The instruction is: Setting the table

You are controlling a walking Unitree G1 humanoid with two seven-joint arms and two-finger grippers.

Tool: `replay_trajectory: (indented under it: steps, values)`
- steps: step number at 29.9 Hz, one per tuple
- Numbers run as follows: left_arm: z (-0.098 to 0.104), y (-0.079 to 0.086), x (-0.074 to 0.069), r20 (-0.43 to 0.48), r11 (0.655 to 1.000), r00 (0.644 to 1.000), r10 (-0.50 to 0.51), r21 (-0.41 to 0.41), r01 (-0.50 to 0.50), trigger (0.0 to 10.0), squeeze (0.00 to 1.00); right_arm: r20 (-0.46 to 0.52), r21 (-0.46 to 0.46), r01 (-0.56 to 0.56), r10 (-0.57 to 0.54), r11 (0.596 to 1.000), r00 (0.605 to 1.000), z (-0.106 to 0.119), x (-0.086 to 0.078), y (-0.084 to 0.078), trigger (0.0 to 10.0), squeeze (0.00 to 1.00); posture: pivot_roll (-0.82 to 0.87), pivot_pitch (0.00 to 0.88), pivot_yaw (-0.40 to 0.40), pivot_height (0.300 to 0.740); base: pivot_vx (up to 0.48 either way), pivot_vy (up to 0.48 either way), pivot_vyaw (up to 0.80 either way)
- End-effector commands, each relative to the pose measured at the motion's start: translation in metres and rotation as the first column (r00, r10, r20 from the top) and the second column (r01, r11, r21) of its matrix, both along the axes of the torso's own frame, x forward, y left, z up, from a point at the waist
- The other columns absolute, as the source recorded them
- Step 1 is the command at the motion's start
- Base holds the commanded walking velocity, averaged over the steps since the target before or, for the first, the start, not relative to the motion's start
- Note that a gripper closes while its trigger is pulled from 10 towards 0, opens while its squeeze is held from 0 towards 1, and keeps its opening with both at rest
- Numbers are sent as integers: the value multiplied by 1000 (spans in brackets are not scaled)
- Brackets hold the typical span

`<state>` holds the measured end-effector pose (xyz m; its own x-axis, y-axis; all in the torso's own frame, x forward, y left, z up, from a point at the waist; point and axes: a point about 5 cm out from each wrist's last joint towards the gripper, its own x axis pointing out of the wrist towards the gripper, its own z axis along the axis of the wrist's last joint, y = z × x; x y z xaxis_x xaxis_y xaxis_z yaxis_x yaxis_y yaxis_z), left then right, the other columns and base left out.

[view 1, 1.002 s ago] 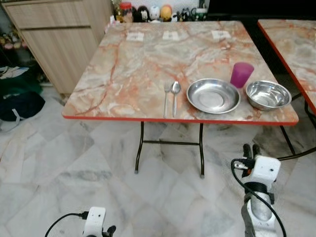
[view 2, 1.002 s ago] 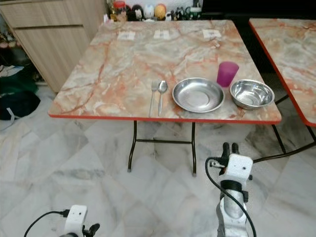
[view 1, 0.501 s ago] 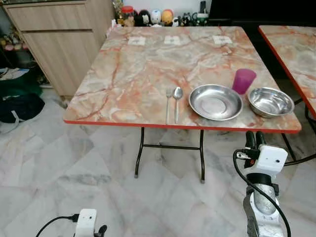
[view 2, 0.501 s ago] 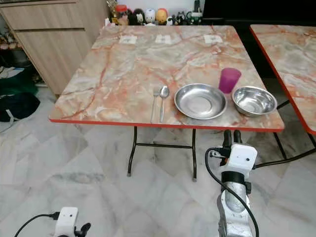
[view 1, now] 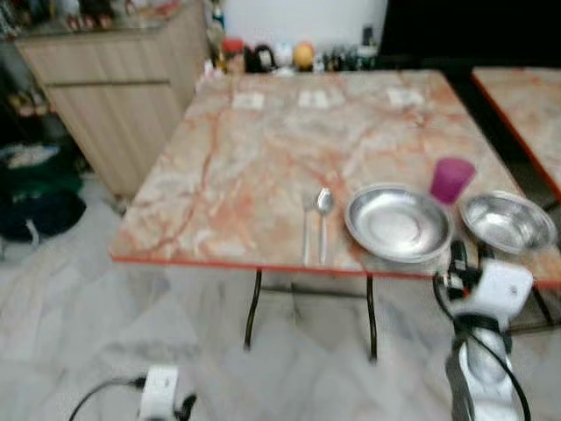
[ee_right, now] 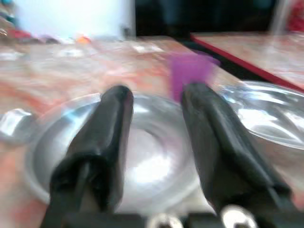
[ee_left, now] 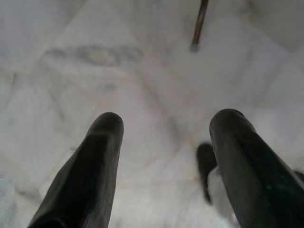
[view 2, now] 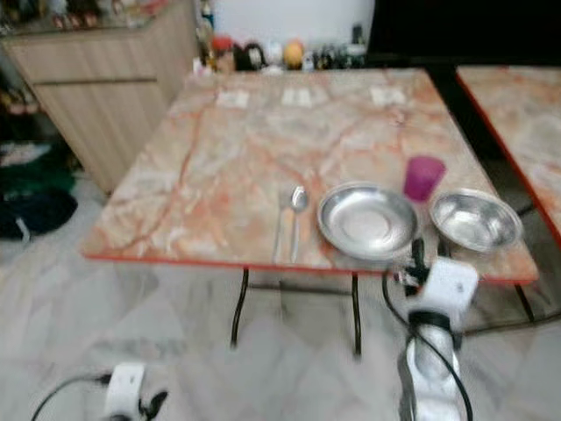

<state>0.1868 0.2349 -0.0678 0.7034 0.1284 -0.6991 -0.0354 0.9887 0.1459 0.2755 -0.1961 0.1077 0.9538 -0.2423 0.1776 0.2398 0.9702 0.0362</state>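
A marble table with a red edge carries a fork and a spoon side by side. To their right lie a steel plate, a purple cup and a steel bowl. My right gripper is raised at the table's front edge, between plate and bowl. In the right wrist view it is open, pointing over the plate toward the cup. My left gripper hangs low over the floor, open and holding nothing.
A wooden cabinet stands at the left, with dark bags on the floor beside it. A second marble table is at the right. Jars and figurines line the far side. Thin metal legs support the table.
The whole view has shifted and blurred as the camera moved closer to the table. My right gripper has come up and forward to the table edge by the plate.
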Motion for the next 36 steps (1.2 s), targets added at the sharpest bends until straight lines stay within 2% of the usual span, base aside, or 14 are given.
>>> replay_trajectory:
  steps: [1,4,5,6,7,12,13,14,20,21,24,28,33,36]
  values:
    - [-2,-7,0,-5,1000,1000,2,-27,-2,10000,0,-30,-4,44,-44,999,999,-3,-4,-12,10000,0,-126,71,22,740,0,0,0]
    - [-1,-9,3,3,1000,1000,-5,-31,5,10000,0,-23,21,51,-50,998,998,0,-3,-15,10000,0,-123,84,19,740,0,0,0]
    - [0,-9,4,5,1000,1000,-5,-31,5,10000,0,-25,29,58,-57,998,998,0,-3,-16,10000,169,-123,86,20,740,0,0,0]
    - [0,-9,4,7,1000,1000,-4,-31,4,10000,0,-34,37,70,-69,997,997,0,-2,-17,10000,694,-123,87,19,740,0,0,0]
    - [0,-9,3,8,999,1000,-2,-32,3,10000,0,-33,48,76,-75,996,997,1,-2,-18,10000,1000,-122,89,18,740,0,0,0]
    - [-2,-9,1,6,999,1000,2,-34,-2,10000,0,-51,80,130,-126,988,991,1,-2,-23,10000,1000,-118,98,16,740,0,0,0]
    - [-2,-9,0,5,999,1000,4,-35,-4,10000,0,-55,83,137,-133,987,990,1,-2,-24,10000,388,-118,99,17,740,0,0,0]
    - [-2,-9,0,3,999,1000,6,-35,-6,10000,0,-59,87,141,-136,986,989,1,-2,-25,10000,0,-120,101,16,740,0,0,0]
    - [-3,-10,-2,0,999,1000,8,-37,-8,10000,0,-105,117,168,-156,979,982,-7,-4,-31,10000,0,-119,106,15,740,0,0,0]
    - [-3,-10,-1,1,999,1000,9,-39,-9,10000,0,-132,166,197,-176,966,975,-11,-5,-34,10000,0,-117,111,16,740,0,0,0]
    - [-3,-10,-1,3,999,1000,9,-40,-9,10000,0,-146,225,217,-188,950,971,-12,-5,-37,10000,0,-120,115,17,740,0,0,-523]
    - [-3,-11,-1,3,999,1000,7,-40,-7,10000,0,-142,220,216,-188,951,972,-12,-5,-37,10000,0,-118,117,19,740,0,0,-702]
    - [-3,-11,-2,-1,999,1000,4,-39,-4,10000,0,-188,253,196,-150,947,971,-17,1,-33,10000,0,-115,120,20,740,0,0,0]
    - [-4,-11,-3,-5,999,1000,3,-38,-3,10000,0,-197,317,171,-111,933,974,-16,9,-29,10000,0,-116,122,22,740,0,0,0]
